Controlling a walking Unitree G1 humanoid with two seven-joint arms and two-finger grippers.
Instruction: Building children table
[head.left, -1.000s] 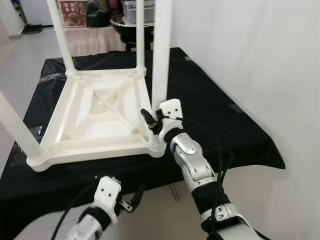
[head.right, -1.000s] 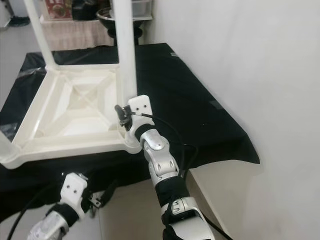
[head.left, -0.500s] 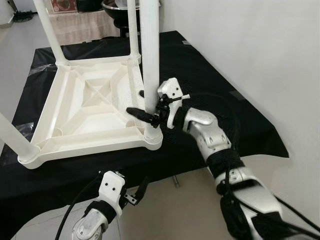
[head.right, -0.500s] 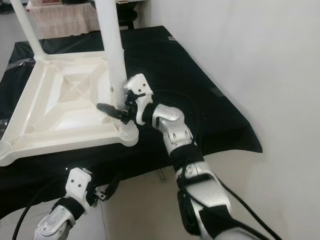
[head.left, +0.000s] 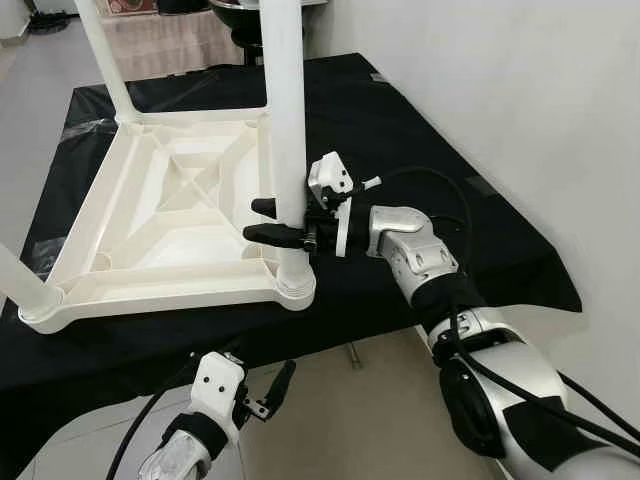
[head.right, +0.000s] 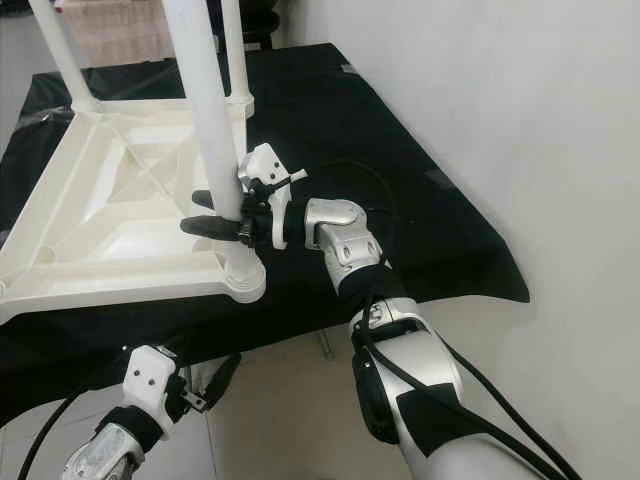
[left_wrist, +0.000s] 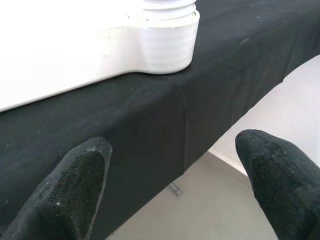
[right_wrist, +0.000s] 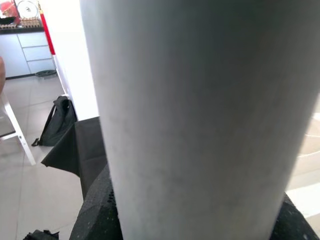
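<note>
A white plastic children's table (head.left: 170, 215) lies upside down on a black-covered table (head.left: 420, 150), its legs pointing up. The near right leg (head.left: 283, 120) stands in its corner socket (head.left: 292, 285). My right gripper (head.left: 253, 220) reaches in from the right, one black finger on each side of that leg a little above the socket, shut on it. In the right wrist view the leg (right_wrist: 200, 115) presses against both fingers (right_wrist: 97, 210). My left gripper (head.left: 270, 395) hangs open below the table's front edge, and its wrist view shows the socket (left_wrist: 165, 40) above the cloth.
Other white legs rise at the back left (head.left: 100, 55) and the near left corner (head.left: 20, 280). A white wall (head.left: 520, 90) runs close along the right. Pale floor (head.left: 330, 420) lies below the cloth's front edge. Dark items stand beyond the far end of the table.
My right gripper has swung from beside the leg's base to lie level, its fingers now straddling the leg higher up. The camera has shifted. The left gripper stays low.
</note>
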